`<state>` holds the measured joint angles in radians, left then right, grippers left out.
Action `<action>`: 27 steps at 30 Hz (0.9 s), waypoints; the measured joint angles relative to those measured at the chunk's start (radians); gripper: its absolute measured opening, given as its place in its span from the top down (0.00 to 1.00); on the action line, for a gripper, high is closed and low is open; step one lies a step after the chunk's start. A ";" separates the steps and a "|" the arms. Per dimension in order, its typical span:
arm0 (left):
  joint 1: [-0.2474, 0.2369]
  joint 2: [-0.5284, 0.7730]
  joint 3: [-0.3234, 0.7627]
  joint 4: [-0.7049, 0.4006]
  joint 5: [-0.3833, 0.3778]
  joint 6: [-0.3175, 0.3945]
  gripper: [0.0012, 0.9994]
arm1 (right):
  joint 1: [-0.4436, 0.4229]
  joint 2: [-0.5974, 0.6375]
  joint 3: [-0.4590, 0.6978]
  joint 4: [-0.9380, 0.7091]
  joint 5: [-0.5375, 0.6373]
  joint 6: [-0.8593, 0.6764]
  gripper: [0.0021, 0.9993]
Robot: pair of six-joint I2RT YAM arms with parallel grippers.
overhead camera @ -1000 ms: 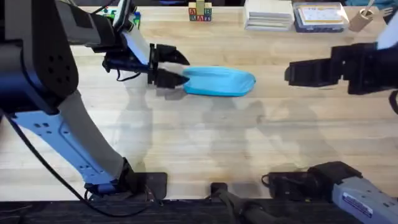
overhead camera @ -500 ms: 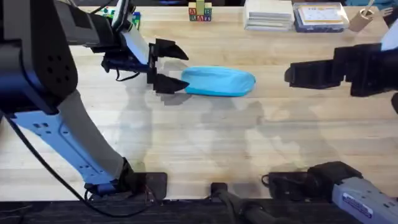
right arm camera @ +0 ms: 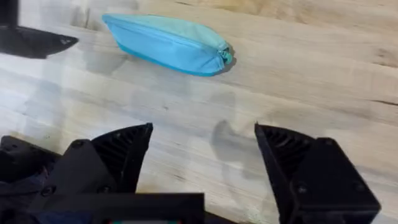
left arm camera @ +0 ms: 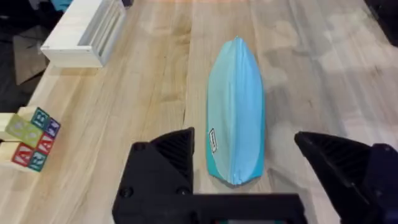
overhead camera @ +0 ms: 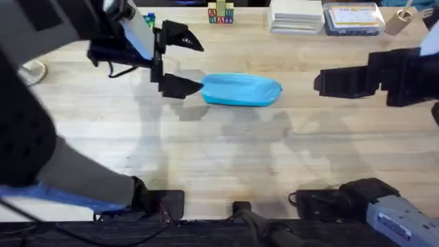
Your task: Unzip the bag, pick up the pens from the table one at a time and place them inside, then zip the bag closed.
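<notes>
The light-blue pencil pouch (overhead camera: 241, 90) looks soft, light and prone to sliding on the tabletop (overhead camera: 226, 158). Pin one end and pinch the zipper pull. Left pincer (overhead camera: 180, 63) and right pincer (right arm camera: 202, 158) both spread, holding nothing.

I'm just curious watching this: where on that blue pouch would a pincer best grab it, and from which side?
Probably at a tapered end of the bag. It lies flat and lengthwise on the table, narrowing at each tip. The open left pincer already faces its near end, so coming in from there, along its length, seems easiest.
</notes>
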<state>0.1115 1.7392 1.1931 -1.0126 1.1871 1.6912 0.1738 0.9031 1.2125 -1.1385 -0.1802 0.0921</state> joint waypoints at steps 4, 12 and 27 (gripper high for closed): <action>0.020 -0.106 0.000 -0.043 -0.052 -0.022 0.00 | 0.000 0.000 0.000 0.000 0.000 0.000 0.00; 0.050 -0.281 0.000 -0.047 -0.167 -0.311 0.00 | 0.000 0.000 0.000 0.000 0.000 0.000 0.00; 0.050 -0.445 0.000 -0.051 -0.500 -1.097 0.00 | 0.000 0.000 0.000 0.000 0.000 -0.003 0.00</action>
<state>0.1616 1.2940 1.1931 -1.0634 0.6870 0.5944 0.1738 0.9031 1.2125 -1.1385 -0.1802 0.0887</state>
